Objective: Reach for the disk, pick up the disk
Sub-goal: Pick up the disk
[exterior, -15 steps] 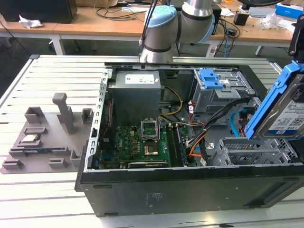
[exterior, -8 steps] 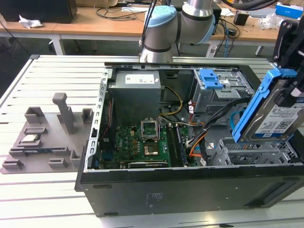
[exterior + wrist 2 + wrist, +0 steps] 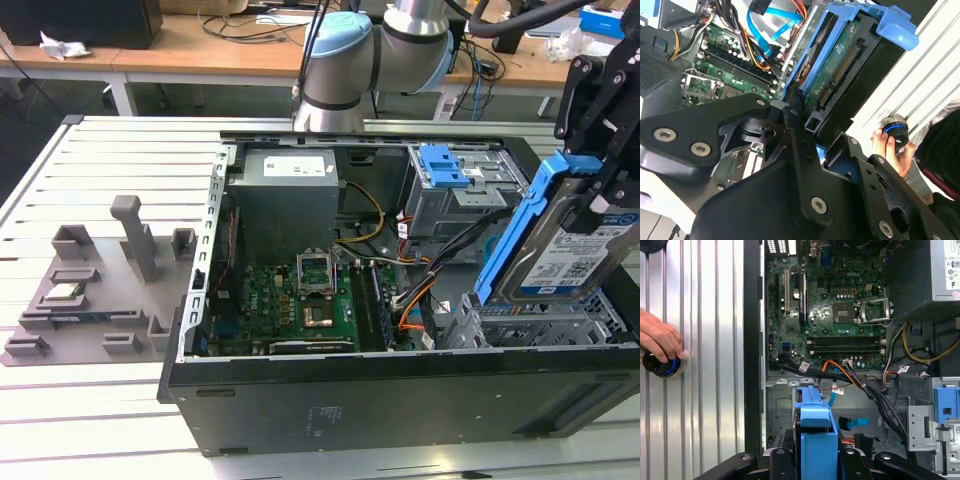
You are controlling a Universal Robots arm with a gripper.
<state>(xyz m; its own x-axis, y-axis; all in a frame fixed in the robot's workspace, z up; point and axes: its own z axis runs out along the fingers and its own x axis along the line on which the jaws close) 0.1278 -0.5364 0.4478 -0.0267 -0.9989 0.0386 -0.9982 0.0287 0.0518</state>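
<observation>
Blue rails and a silver-grey face mark the disk [image 3: 570,250], and I have it clamped in my gripper [image 3: 600,150] at its upper end. In the exterior view it hangs tilted, label outward, its lower edge just above the metal drive cage [image 3: 540,325] at that view's right, inside the open case [image 3: 400,390]. The first wrist view looks straight down one blue rail [image 3: 815,435] running out between my black fingers [image 3: 857,462], with the motherboard [image 3: 835,310] well beyond. In the second wrist view the disk's [image 3: 840,75] connector edge and green board stand close against my finger links [image 3: 795,140], so the hold looks firm on both sides.

I judge the reach done and the pick-up mostly made: the disk is up and out of its bay, though whether its lowest corner is wholly free of the cage I cannot tell. The orange and black cables [image 3: 425,295] lie near that corner, so any lift calls for a straight, unhurried pull that keeps the tilt steady and the rails off the cage wall.

A hand [image 3: 660,337] rests on a blue-lit knob [image 3: 662,365] on the ribbed table [image 3: 705,390] beside the case, apart from my work.
</observation>
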